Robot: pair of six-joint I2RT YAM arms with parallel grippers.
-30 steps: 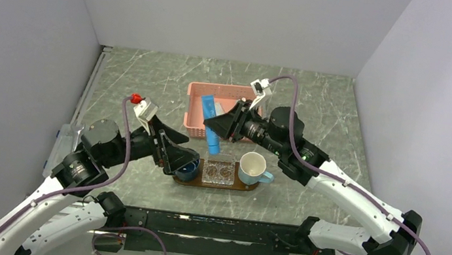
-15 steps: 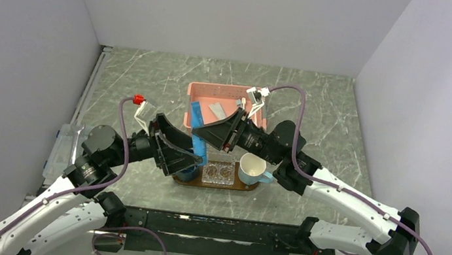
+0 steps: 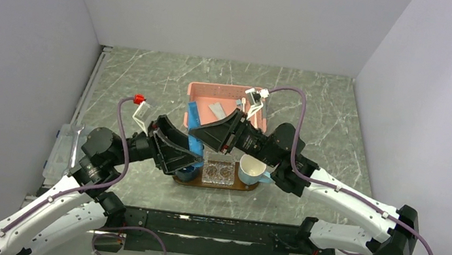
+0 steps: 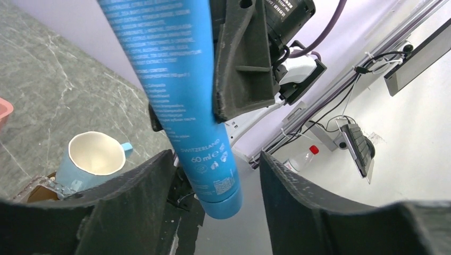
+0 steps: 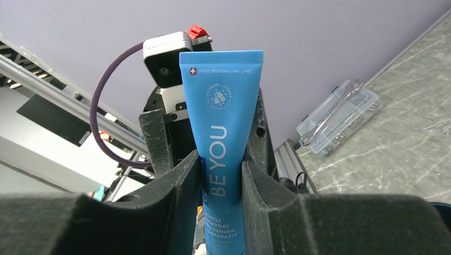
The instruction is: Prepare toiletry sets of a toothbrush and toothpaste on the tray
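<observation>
the left gripper (image 4: 213, 178) is released, its fingers spread wide, and the free end of the toothpaste (image 4: 175, 90) reaches down between them with a gap on each side. the right gripper (image 5: 220, 175) is clenched on the same blue tube, pinching its flat body between both pads. just below the two grippers lies the tray (image 3: 235, 187), bearing a light blue mug (image 3: 251, 168) and a clear dish (image 3: 218, 170). beyond the right gripper sits a pink basket (image 3: 227, 95).

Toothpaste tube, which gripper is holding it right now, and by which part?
The right gripper holds the toothpaste tube around its middle. The left gripper is open, straddling the cap end.
</observation>
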